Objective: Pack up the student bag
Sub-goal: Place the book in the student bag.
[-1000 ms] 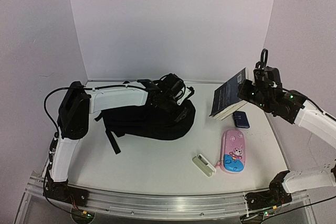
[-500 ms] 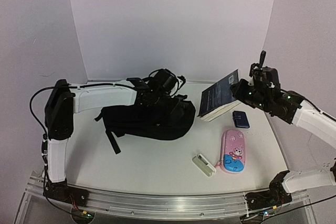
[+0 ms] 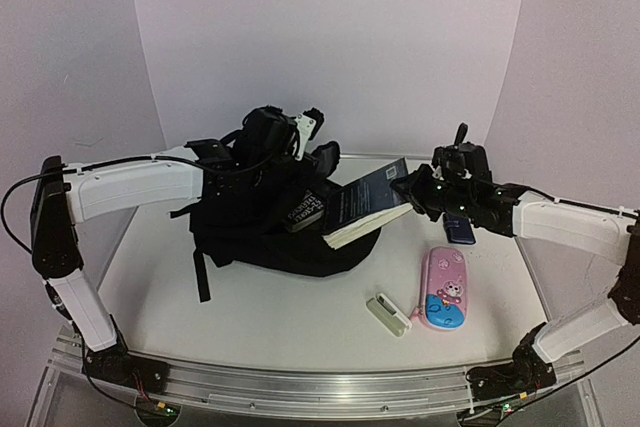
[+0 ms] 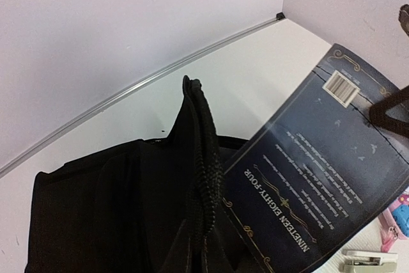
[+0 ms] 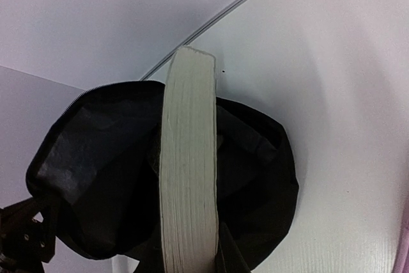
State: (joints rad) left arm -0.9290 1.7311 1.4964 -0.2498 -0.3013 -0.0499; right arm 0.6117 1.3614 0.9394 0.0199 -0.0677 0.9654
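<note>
White desk (image 3: 280, 317) carries the black student bag (image 3: 250, 237) left of centre. Its mouth is lifted open by the left pincer (image 3: 305, 147), which is clamped on the rim. A dark-covered book (image 3: 365, 209), pinched at its outer end by the right pincer (image 3: 412, 194), slants with its lower end above that mouth. A pink pencil case (image 3: 444, 288) lies front right.

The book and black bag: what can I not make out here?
- book, lower end: cut off at the bottom edge of both wrist views.
- student bag, inside: too dark, right wrist view.
- right hand, fingers: unseen behind the book, right wrist view.
- blue item: partly behind the right arm, top view.
</note>
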